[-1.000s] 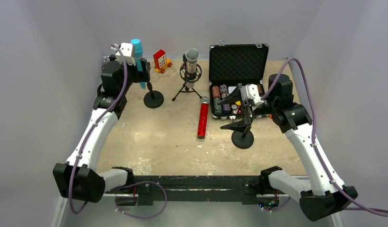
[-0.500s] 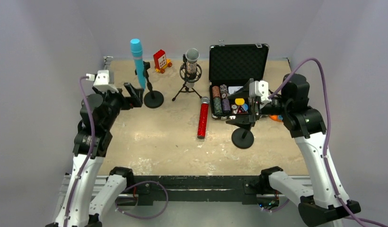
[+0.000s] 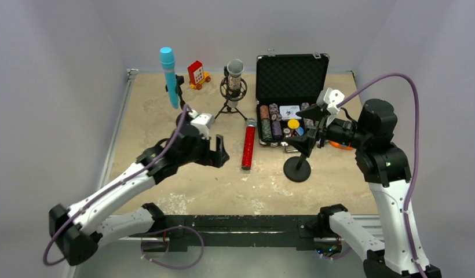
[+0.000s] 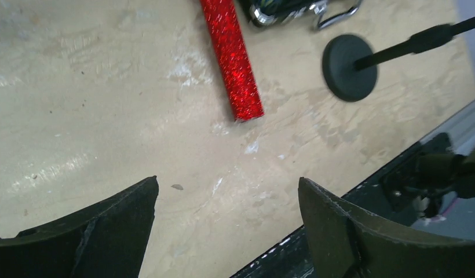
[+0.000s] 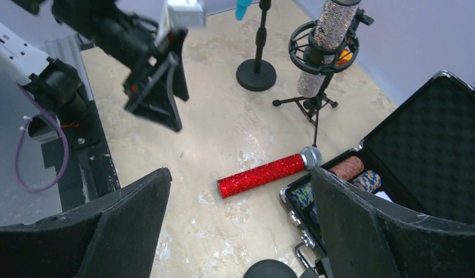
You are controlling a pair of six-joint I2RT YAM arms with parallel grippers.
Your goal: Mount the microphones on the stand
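The red-glitter microphone (image 3: 248, 145) lies flat on the table, head toward the back; it also shows in the left wrist view (image 4: 232, 58) and the right wrist view (image 5: 264, 174). The light-blue microphone (image 3: 169, 69) stands clipped in a round-base stand at the back left. The silver-glitter microphone (image 3: 235, 74) sits in a tripod stand (image 5: 312, 104). An empty stand with a round base (image 3: 297, 169) is right of the red one. My left gripper (image 3: 216, 152) is open and empty, just left of the red microphone. My right gripper (image 3: 303, 132) is open and empty, above the empty stand.
An open black case (image 3: 292, 72) with poker chips lies at the back right, close to the empty stand. A red toy (image 3: 196, 74) stands at the back. The black front rail (image 3: 241, 223) edges the table near the arm bases.
My left arm has swung from the light-blue microphone's stand at the back left to the table's middle beside the red microphone. My right gripper has risen and drawn back to the right.
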